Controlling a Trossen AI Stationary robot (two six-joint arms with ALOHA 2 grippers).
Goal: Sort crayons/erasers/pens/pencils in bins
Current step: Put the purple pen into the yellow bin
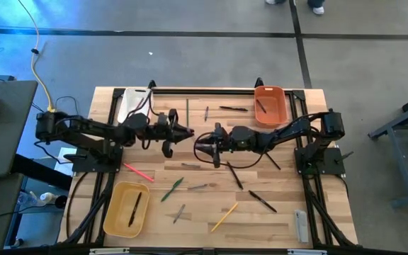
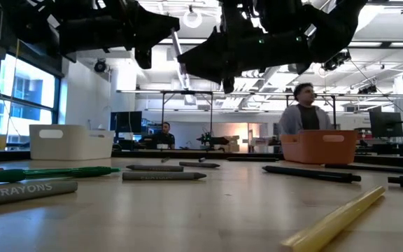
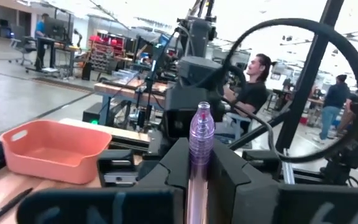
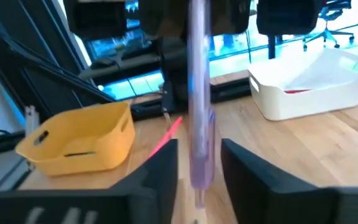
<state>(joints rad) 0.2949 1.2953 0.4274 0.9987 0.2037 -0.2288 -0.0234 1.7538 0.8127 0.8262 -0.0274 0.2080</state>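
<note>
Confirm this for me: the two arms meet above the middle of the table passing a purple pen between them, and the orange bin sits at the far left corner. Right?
Not quite. The orange bin sits at the far right corner, as the high view shows; the far left corner holds the white bin. The rest stands: the left gripper and right gripper meet mid-table with the purple pen between them.

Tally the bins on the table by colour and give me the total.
White bin: 1
Orange bin: 1
Yellow bin: 1
Total: 3
</note>
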